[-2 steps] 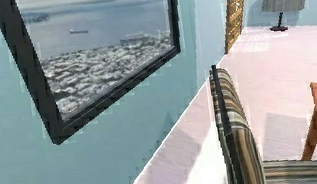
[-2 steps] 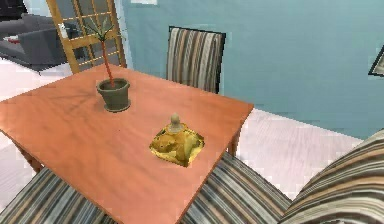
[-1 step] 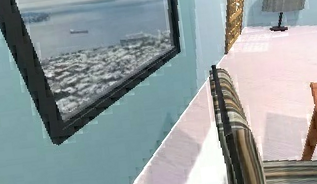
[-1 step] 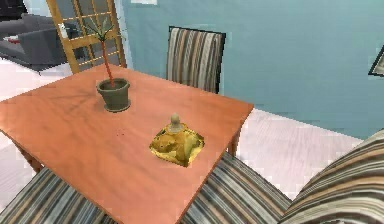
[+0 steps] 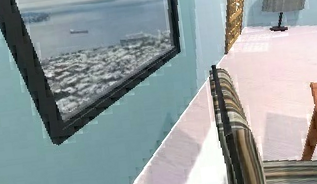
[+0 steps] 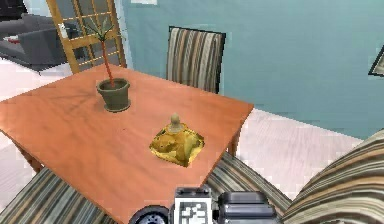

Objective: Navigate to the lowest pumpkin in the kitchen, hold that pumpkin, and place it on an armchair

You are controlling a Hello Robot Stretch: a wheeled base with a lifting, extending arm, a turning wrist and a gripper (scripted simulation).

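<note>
Nav step in hand: teal wall (image 5: 2, 149) ahead, orange wooden table (image 6: 70, 110) alongside. Next: turn toward wooden lattice door (image 5: 237, 10) and find the kitchen. Dark gripper (image 6: 152, 216) at the table's near edge; can't tell if it holds anything.

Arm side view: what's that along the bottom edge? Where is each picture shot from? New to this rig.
It's a wheeled robot with one extending arm, in a simulated house. The forward view looks ahead: a wall with a framed picture and a striped chair. The arm side view looks out sideways from the body: a wooden table carrying a potted plant and a yellow dish, striped chairs around it. The white marked square at the bottom edge sits at the arm's end; the dark part right of it is the gripper. Its far end can't be made out; I can't tell whether it holds anything.
</note>
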